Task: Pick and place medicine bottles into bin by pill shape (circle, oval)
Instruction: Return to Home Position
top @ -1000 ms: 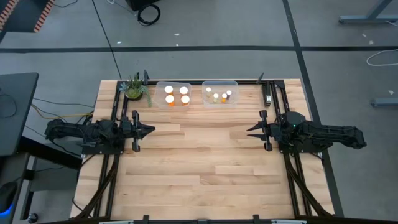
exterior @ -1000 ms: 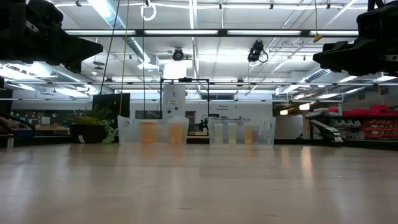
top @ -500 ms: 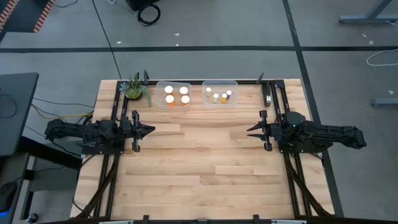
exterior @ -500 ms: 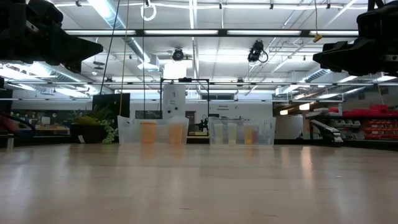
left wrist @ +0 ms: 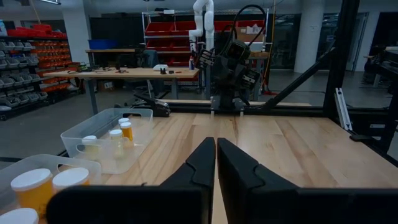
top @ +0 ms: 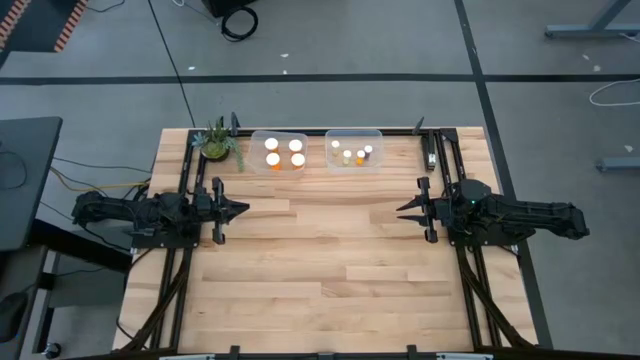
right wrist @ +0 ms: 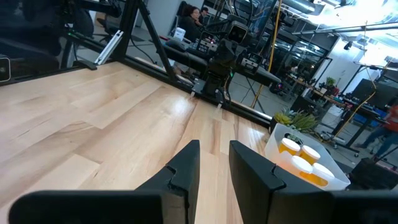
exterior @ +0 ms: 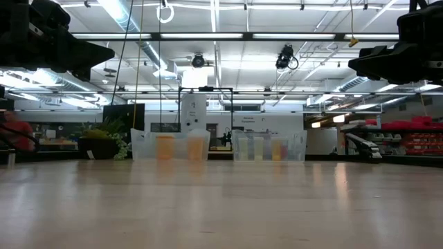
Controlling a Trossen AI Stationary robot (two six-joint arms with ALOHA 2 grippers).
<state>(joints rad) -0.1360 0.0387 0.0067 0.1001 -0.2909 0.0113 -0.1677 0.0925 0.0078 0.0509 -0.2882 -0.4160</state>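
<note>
the wooden plank table [top: 320, 270] lies bare and open between the two tools, a wide stretch of pale smooth boards with nothing on it from the near edge up to the bins. the left tool [top: 243, 208] hangs over the table's left side, pointing inward, its two dark fingers [left wrist: 202, 163] pressed together with only a hairline between them. the right tool [top: 402, 211] hangs over the opposite side, pointing back at the left one, well apart from it, its fingers [right wrist: 186, 165] a little spread and holding nothing. both tools sit above the table top, not touching it. off to the side of both tools, along the far edge and roughly between them, stand two clear plastic tubs with rounded corners, just beside each other but apart. the bin nearer the left tool [top: 278, 133] holds the four larger bottles [top: 272, 144], round, upright, with white caps and orange bodies. the bin nearer the right tool [top: 354, 131] holds the four smaller bottles [top: 348, 155], upright, with whitish or yellowish tops. a small green potted plant [top: 218, 143] stands just beyond the first tub, by the far corner on the left tool's side. dark frame rails [top: 185, 260] run along both side edges of the table under the arms.
</note>
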